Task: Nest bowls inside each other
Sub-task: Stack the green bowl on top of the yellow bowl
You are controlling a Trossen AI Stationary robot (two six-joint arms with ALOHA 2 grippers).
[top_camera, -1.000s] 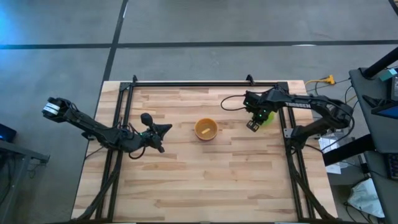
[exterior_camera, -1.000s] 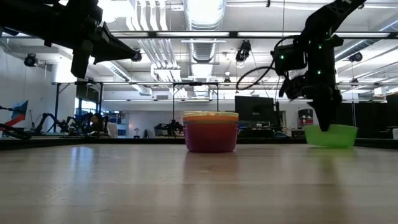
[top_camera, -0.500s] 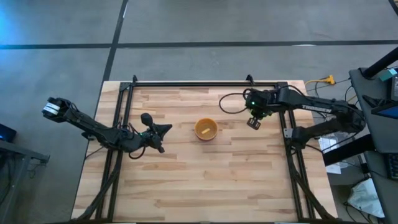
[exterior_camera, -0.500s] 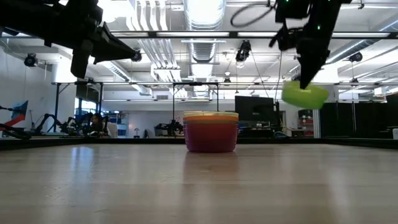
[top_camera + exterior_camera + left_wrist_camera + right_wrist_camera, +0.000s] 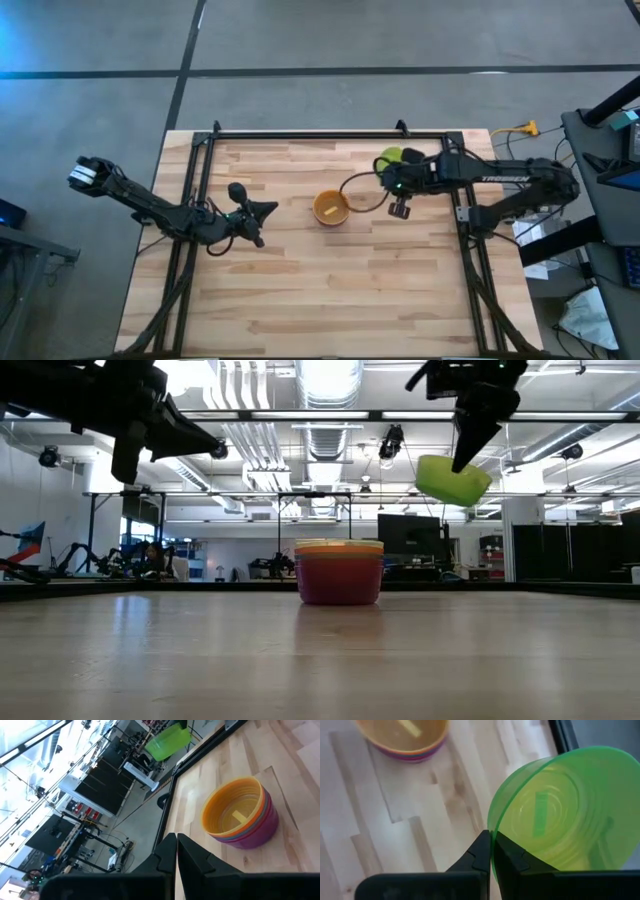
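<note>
Lifted off the worktop since a second ago and carried inward from the right edge: green bowl (image 5: 453, 479), pinched by its rim in the closed right gripper (image 5: 489, 851), tilted, high, near the stack (image 5: 331, 207) at worktop centre. Nested already, the other bowls; left to do, judging so: lowering this last one in; parked near the left edge, left gripper (image 5: 176, 851), closed and empty.

Nested stack of bowls (image 5: 332, 208): on the bench (image 5: 320, 290), near its middle, slightly toward 12 o'clock.
Lone bowl (image 5: 453, 479): raised off the bench, tilted, at about 2 o'clock from the stack and apart from it.
Right tool (image 5: 490, 851): pinching the lone bowl's rim, at 3 o'clock of the stack, higher than it.
Left tool (image 5: 248, 208): at 9 o'clock of the stack, well apart, raised over the bench, fingers closed together on nothing.
Stack in the left wrist view (image 5: 241, 814): ahead of the left tool's fingers, the lone bowl beyond it.
</note>
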